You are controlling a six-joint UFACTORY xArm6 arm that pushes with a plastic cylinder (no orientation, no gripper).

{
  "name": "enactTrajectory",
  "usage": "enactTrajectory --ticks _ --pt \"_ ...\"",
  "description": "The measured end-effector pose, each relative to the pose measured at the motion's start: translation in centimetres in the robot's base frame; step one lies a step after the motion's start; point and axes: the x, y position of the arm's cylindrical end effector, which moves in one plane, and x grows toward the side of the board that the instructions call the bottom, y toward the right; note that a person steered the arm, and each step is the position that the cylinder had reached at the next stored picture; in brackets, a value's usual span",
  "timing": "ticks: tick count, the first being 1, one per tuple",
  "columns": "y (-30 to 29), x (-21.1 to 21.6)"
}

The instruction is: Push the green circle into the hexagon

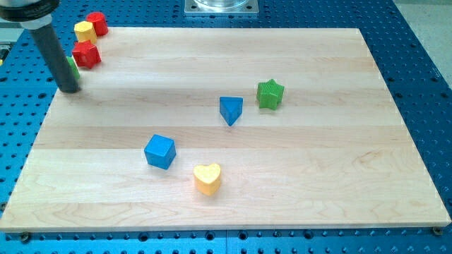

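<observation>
My dark rod comes down at the view's top left, and my tip (68, 90) rests on the board near its left edge. A green block (74, 68), mostly hidden behind the rod, shows only as a sliver on the rod's right side; its shape cannot be made out. A yellow hexagon (85, 30) sits above it near the board's top left corner. A red block (97, 23) touches the hexagon's upper right. A red star-like block (86, 53) lies between the hexagon and the green sliver.
A green star (270, 94) and a blue triangle (230, 109) lie right of the board's centre. A blue cube (159, 151) and a yellow heart (207, 178) lie lower down. The wooden board (339, 176) sits on a blue perforated table.
</observation>
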Motion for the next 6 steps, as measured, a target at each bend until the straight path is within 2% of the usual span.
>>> enactTrajectory --ticks 1,2,3,4,6 --pt "-0.2 3.9" --pt "-1.7 4.9" --pt "-1.8 1.5" --pt "-1.8 -4.6" --pt "-1.8 -6.8"
